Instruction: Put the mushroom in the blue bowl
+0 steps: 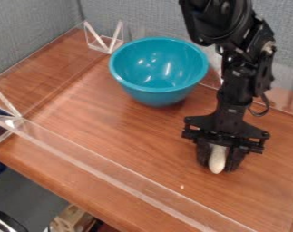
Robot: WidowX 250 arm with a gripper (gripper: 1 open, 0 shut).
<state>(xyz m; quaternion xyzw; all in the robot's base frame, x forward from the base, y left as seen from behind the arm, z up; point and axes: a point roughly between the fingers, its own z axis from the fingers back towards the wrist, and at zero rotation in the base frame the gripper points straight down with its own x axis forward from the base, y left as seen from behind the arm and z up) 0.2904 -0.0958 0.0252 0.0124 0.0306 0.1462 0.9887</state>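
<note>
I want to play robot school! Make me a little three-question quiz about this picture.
1. True or false: the small cream-white toy mushroom lies inside the round teal-blue plastic bowl.
2. What sits between the black gripper fingers? A) a spoon B) the mushroom C) nothing
3. What is the bowl standing on?

Key:
1. False; it is on the brown wooden table, and the bowl looks empty.
2. B
3. The table.
</note>
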